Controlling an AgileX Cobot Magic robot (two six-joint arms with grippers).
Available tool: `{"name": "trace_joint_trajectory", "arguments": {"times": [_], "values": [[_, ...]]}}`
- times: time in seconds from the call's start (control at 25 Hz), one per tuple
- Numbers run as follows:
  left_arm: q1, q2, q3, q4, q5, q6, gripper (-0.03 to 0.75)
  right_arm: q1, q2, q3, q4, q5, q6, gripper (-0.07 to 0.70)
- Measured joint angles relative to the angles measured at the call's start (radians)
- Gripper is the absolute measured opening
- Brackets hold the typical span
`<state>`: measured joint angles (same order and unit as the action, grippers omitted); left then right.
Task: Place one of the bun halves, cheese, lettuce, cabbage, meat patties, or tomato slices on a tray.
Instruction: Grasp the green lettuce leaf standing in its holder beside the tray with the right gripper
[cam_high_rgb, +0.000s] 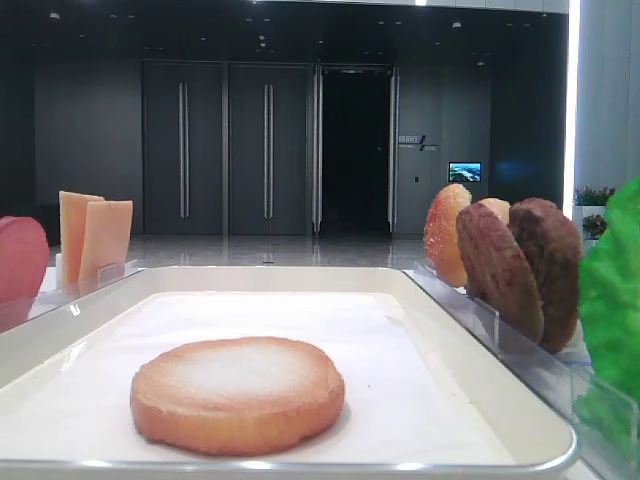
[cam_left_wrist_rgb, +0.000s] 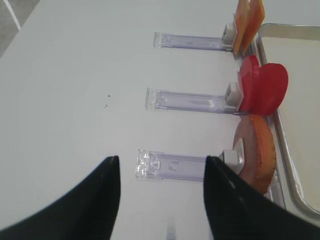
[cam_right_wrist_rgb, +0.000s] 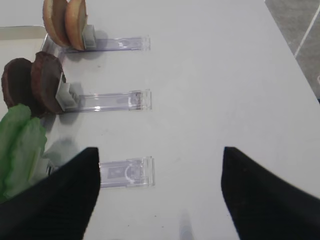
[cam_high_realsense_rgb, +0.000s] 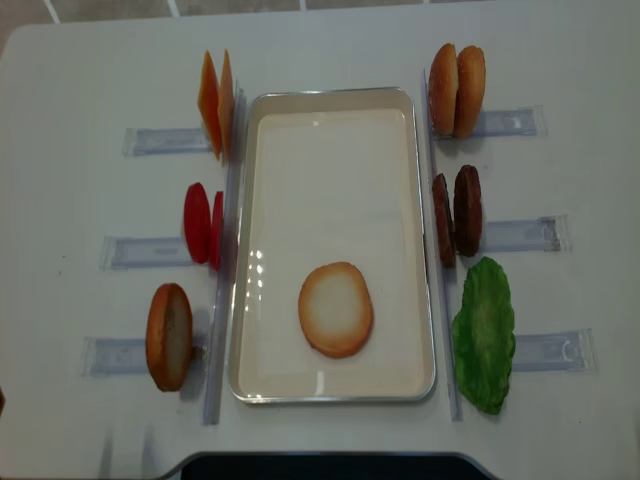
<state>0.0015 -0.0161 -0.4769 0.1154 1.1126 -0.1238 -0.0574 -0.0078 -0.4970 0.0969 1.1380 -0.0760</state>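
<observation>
White tabletop (cam_high_realsense_rgb: 330, 40) carries everything. The right hand (cam_right_wrist_rgb: 157, 190) hangs open and empty, its two dark fingers (cam_right_wrist_rgb: 60, 200) wide apart over a clear rack (cam_right_wrist_rgb: 125, 172), the lettuce (cam_right_wrist_rgb: 20, 145) just beside the left finger. The left hand (cam_left_wrist_rgb: 162, 200) is also open and holds nothing, near one upright bun half (cam_left_wrist_rgb: 257, 152). On the tray (cam_high_realsense_rgb: 425, 250) one bun half (cam_high_realsense_rgb: 336, 309) already lies flat; two more bun halves (cam_high_realsense_rgb: 456, 90) stand by its right rim.

For the next piece, I think the hand should close across the thin edges of a standing disc, for example the meat patties (cam_high_realsense_rgb: 457, 215), then lift straight up before crossing the raised rim. Bare liner behind the bun gives much room; the racks stand close to the rim.
</observation>
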Motion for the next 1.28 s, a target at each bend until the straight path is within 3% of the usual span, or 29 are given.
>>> {"name": "trace_joint_trajectory", "arguments": {"times": [0.68, 0.88, 1.28], "values": [[0.0, 0.0, 0.0, 0.0, 0.0, 0.0, 0.408, 0.0, 0.02, 0.0, 0.023, 0.001, 0.009, 0.514], [0.0, 0.0, 0.0, 0.0, 0.0, 0.0, 0.408, 0.0, 0.193, -0.002, 0.075, 0.008, 0.009, 0.514], [0.0, 0.0, 0.0, -0.001, 0.0, 0.0, 0.408, 0.0, 0.647, -0.031, 0.144, 0.083, 0.007, 0.514]]}}
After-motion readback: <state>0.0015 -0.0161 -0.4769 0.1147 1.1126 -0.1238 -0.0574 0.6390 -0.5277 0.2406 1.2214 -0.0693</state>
